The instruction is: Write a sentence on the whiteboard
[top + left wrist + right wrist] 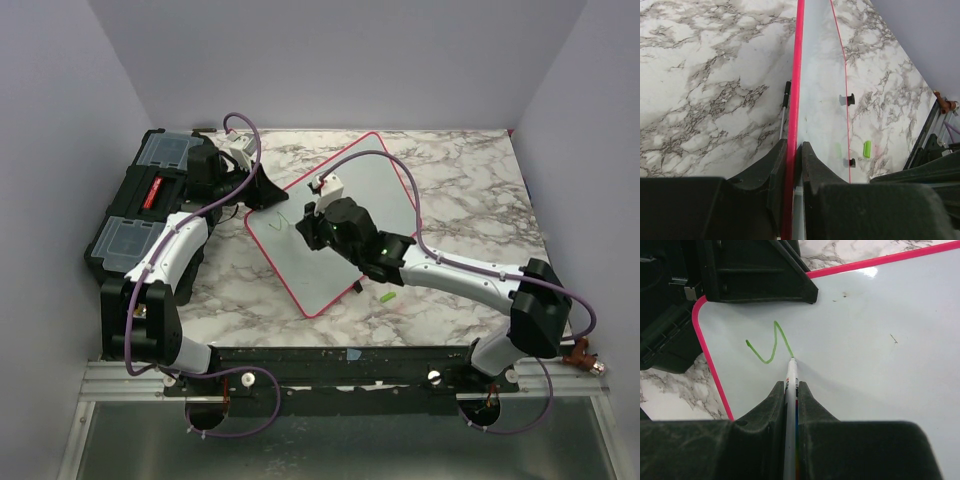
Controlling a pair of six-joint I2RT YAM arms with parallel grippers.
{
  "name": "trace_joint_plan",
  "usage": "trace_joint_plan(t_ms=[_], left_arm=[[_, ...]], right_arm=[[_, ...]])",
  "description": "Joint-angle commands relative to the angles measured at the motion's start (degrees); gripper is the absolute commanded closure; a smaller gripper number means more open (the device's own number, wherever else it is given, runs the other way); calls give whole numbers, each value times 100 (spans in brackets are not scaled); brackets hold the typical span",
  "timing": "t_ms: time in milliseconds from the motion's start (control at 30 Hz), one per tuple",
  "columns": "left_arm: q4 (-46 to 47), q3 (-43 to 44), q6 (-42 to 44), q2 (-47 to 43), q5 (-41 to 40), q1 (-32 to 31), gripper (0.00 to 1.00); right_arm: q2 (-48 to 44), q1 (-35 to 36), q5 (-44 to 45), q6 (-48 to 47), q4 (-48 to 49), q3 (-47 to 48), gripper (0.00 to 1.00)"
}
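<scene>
One whiteboard (300, 270) edge inside left gripper (262, 195)

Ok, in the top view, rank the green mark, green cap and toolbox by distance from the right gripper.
1. Green mark, on the whiteboard, just left of the right gripper.
2. Green cap, on the table off the board's near-right edge.
3. Toolbox, at the table's left edge.

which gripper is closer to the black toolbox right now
Left. The left gripper is shut on the whiteboard rim right beside the toolbox; the right gripper holds a marker on the board's face, farther away.
</scene>
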Motion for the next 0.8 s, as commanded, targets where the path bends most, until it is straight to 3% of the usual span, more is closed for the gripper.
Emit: trace_joint_plan(t_ms=[0, 767], left_arm=[[105, 71, 200, -309, -40, -58, 100], [87, 8, 248, -452, -40, -117, 100]], right_arm=[[-47, 1, 241, 106, -307, -159, 99], [591, -8, 917, -162, -325, 905, 100]])
